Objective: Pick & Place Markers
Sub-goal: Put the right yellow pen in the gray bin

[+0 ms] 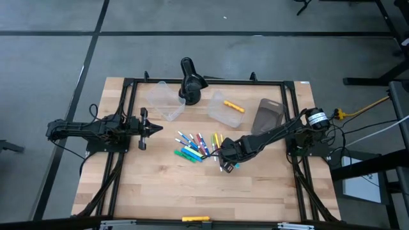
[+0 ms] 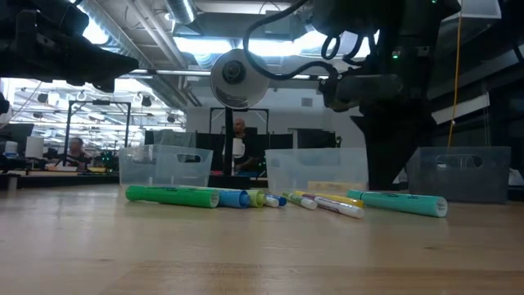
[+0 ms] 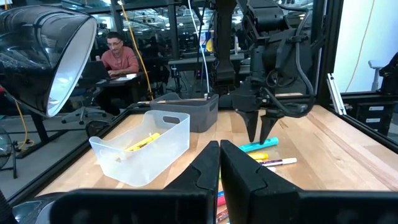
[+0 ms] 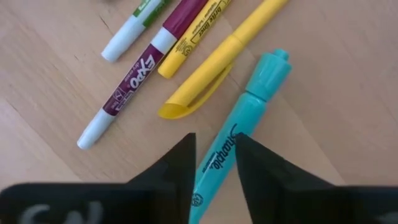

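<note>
Several markers (image 1: 198, 147) in mixed colours lie loose on the wooden table. My right gripper (image 4: 214, 138) points steeply down at the right end of the cluster (image 1: 225, 165). It is open, with one finger on either side of a cyan marker (image 4: 249, 118) that lies flat on the wood (image 2: 399, 202). Beside it lie a yellow marker (image 4: 217, 68) and a maroon marker with white ends (image 4: 134, 74). My left gripper (image 3: 219, 168) is shut and empty, held level above the table's left side (image 1: 156, 128).
Two clear tubs stand at the back (image 1: 166, 99) (image 1: 225, 108); the right one holds an orange-yellow marker (image 1: 234, 106). A grey bin (image 1: 267, 115) and a black desk lamp (image 1: 190, 82) stand near them. People sit in the room beyond the table (image 3: 118, 56).
</note>
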Controlling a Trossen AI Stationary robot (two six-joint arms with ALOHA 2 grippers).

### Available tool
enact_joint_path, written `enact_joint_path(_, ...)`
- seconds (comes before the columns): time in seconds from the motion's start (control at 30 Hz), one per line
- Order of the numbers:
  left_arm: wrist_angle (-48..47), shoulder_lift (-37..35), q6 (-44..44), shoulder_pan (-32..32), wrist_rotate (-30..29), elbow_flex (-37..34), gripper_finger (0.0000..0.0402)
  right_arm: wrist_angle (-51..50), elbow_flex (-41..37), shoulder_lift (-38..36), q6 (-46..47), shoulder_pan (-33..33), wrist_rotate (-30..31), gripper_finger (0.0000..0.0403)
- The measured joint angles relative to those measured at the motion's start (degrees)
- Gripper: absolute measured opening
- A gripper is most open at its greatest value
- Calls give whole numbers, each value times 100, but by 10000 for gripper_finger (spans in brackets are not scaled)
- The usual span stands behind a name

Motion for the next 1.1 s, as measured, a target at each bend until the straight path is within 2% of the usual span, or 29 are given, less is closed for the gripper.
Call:
enact_joint_path(0.2,-1,0,0,0,0,0,8,1,25,0,-24,0,0,188)
enact_joint_path(0.37,0,1,-1,0,0,2,10,60,251,0,-74,-7,76,208)
enact_joint_path(0.5,-1,1,0,0,0,1,13,115,378,0,-151,-83,289,204)
enact_joint_path(0.8,0,0,-1,0,0,2,9,578,380,339,-250,-456,298,172)
enact_joint_path(1.1,-2,0,-1,0,0,1,9,368,380,376,-16,-599,282,140)
